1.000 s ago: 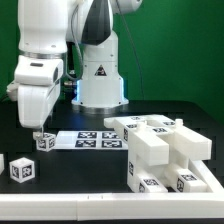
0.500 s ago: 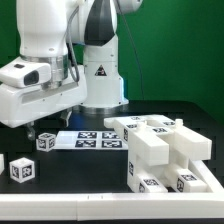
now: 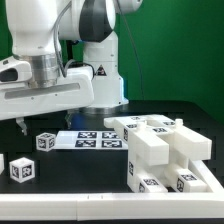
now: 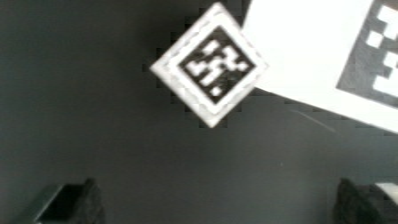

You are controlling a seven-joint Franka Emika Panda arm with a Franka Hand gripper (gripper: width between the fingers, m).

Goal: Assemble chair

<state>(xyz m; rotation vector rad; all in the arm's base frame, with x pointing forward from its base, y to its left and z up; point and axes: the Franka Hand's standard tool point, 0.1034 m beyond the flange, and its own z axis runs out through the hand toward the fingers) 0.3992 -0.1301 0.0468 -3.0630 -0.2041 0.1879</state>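
At the lower left of the exterior view a loose block (image 3: pixel 20 170) lies on the black table (image 3: pixel 80 195). At the lower right is the half-built chair (image 3: pixel 165 150), a stepped white stack. Further back, at middle left, a tagged cube (image 3: pixel 45 141) sits just beside the end of the marker board (image 3: pixel 95 138), with the robot base (image 3: pixel 100 80) behind.

In the wrist view the gripper (image 4: pixel 222 205) hangs above that cube (image 4: pixel 217 62), jaws spread wide and empty.

The step is probably picking up this cube. It lies cornerwise to the fingertips (image 4: pixel 71 200), so turn the wrist until the pads face flat sides. Then centre over it and descend clear of the board.
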